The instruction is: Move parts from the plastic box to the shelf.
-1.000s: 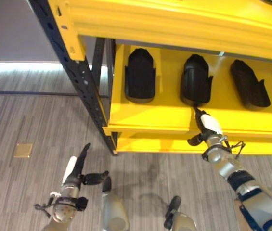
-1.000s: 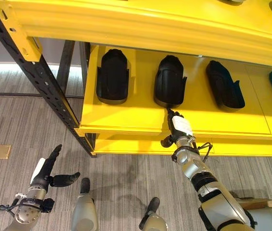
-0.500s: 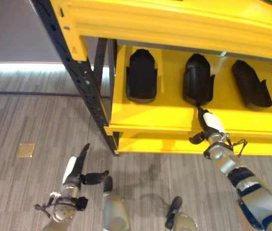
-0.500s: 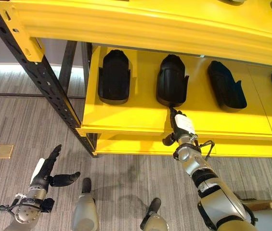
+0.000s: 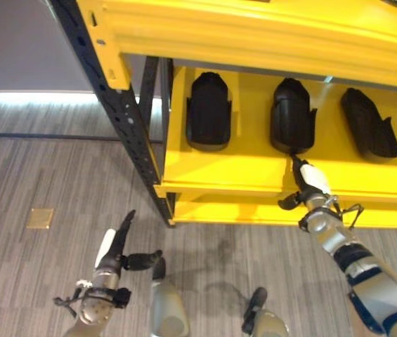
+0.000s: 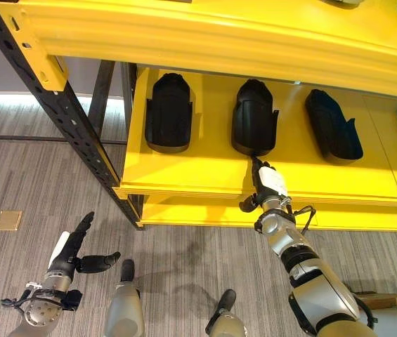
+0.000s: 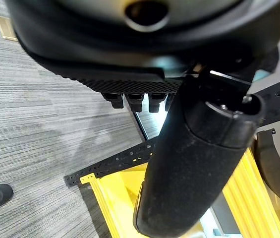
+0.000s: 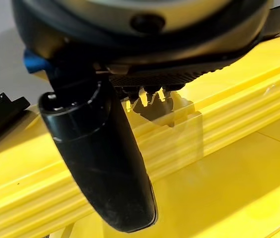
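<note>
Staying at middle part (image 6: 254,128): right robot hand (image 6: 267,184).

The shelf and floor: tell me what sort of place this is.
Probably a warehouse or factory storeroom: a yellow shelf on a black perforated upright, black moulded parts laid in a row, and grey carpet floor.

Both eye views looked down from the head at the same yellow shelf (image 5: 219,168) and grey floor (image 5: 43,175), set slightly apart sideways. The left wrist view sat close behind the left hand (image 7: 199,168), facing floor and shelf; the right wrist view, behind the right hand (image 8: 105,168), faced the shelf from very near.
</note>
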Tool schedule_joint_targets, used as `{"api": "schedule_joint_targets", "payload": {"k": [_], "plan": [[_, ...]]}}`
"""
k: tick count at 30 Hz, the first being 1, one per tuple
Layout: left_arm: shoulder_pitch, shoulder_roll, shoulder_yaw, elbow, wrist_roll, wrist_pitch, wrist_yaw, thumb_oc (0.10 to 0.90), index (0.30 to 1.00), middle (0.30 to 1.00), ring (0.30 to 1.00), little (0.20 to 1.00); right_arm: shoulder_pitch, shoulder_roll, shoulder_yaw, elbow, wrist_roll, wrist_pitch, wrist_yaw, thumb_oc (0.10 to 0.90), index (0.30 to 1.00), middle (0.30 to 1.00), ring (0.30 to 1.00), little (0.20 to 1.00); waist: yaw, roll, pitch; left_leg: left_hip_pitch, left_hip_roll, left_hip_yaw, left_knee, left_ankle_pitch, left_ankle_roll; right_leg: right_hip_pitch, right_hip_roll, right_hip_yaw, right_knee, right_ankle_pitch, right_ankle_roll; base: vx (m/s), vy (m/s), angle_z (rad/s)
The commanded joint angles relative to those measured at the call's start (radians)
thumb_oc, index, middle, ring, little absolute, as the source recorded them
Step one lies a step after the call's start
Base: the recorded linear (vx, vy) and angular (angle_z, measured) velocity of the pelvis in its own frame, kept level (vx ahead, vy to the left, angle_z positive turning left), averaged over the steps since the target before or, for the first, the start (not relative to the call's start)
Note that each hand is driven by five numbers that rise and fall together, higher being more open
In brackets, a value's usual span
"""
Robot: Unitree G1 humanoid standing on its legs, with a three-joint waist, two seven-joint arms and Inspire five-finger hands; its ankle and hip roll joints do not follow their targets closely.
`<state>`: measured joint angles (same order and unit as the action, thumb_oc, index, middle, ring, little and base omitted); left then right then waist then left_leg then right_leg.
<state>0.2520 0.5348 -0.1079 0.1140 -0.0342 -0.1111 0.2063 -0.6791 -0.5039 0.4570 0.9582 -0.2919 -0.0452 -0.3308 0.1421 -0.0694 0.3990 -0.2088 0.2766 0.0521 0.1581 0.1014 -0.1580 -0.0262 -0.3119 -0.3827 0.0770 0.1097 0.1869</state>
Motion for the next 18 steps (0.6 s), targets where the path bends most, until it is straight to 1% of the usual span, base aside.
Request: {"api": "schedule_joint_targets", "payload": {"k": [1,18], "plan": [[0.007,0.051,0.035,-0.09,-0.013,-0.092,0.021,0.9,1.0,1.0,1.0,1.0,-0.042,-0.09,-0.069,0.093,0.064,0.042,-0.017,0.9,1.0,1.0,1.0,1.0,-0.001,-0.021,-0.017,-0.044,-0.008,0.0,-0.033,0.063,0.06,0.009,-0.021,0.035,0.138,-0.071,-0.012,0.0,0.0,0.0],[0.005,0.05,0.039,-0.077,-0.006,-0.089,0.02,0.9,1.0,1.0,1.0,1.0,-0.009,-0.105,-0.099,0.104,0.076,0.044,-0.024,0.9,1.0,1.0,1.0,1.0,-0.01,-0.02,-0.019,-0.042,-0.007,0.004,-0.031,0.061,0.058,0.008,-0.02,0.038,0.137,-0.073,-0.013,0.0,0.0,0.0]]}}
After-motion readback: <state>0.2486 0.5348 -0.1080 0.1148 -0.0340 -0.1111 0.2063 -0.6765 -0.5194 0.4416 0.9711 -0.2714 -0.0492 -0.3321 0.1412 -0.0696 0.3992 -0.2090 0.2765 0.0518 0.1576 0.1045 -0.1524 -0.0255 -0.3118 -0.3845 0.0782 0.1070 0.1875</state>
